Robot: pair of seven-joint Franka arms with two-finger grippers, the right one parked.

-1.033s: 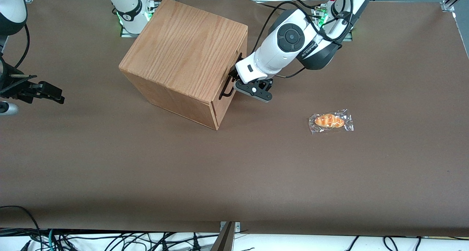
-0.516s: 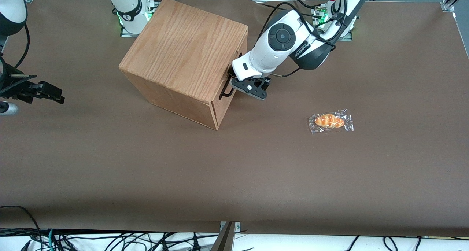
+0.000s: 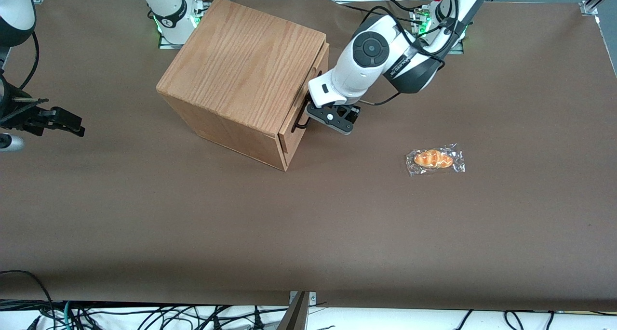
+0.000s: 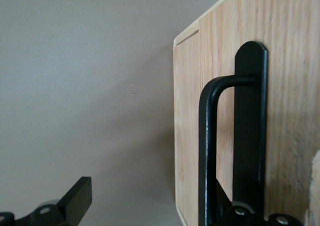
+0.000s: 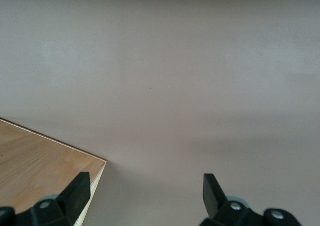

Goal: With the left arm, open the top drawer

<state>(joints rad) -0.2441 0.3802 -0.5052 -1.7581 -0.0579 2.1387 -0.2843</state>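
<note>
The oak-grain box (image 3: 246,65) stands toward the back of the table. Its top drawer (image 3: 322,60) sticks out a little from the box's front. The drawer's black bar handle (image 3: 300,121) (image 4: 207,151) runs along the pale wood drawer front (image 4: 190,136). My left arm (image 3: 371,60) reaches down to the drawer front, with its gripper (image 3: 309,109) (image 4: 155,213) at the handle. The gripper is open. One fingertip (image 4: 75,198) stands well clear over the table. The other fingertip (image 4: 240,213) sits tucked between the bar and the drawer front, so the bar lies between the two fingers.
A wrapped bread roll (image 3: 435,159) lies on the brown table (image 3: 308,224), toward the working arm's end and nearer the front camera than the box. A corner of the box (image 5: 45,161) shows in the right wrist view.
The top drawer's front has come a short way out of the box. The gripper and wrist have shifted slightly away from the box along with the handle.
</note>
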